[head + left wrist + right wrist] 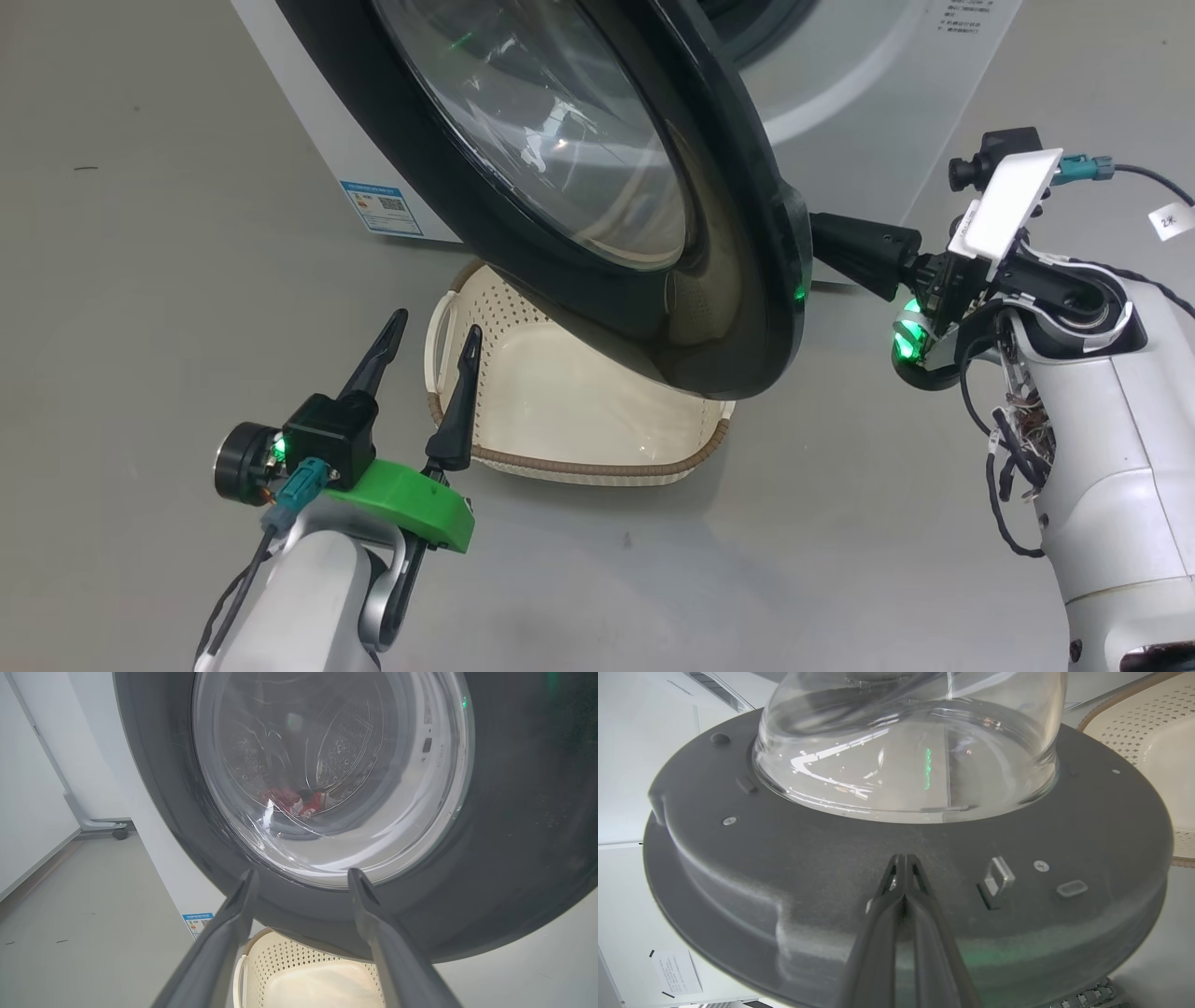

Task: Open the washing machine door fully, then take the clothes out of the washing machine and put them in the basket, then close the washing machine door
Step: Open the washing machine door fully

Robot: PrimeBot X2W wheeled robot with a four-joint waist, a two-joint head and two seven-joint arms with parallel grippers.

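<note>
My right tool (903, 858) has its two fingers pressed together with nothing between them, tips laid against the dark grey inner face of the washing machine door (560, 140), near the latch (994, 884). My left tool (437, 324) is spread wide and empty above the floor (140, 327), just beside the basket (579, 471). The door stands part-way swung out from the washing machine (868, 112), its lower rim hanging over the basket. I judge the door stiff and fairly heavy on its hinge and its glossy rim slippery, so a flat push on the inner face suits better than a pinch; the glass bowl I would leave alone. The clothes (294, 802) lie low in the drum, seen through the glass; they look soft and light, best gathered by a fold. Room is tight: the rim's edge would sweep above the basket and toward my left tool, while there is free floor further to my left.
</note>
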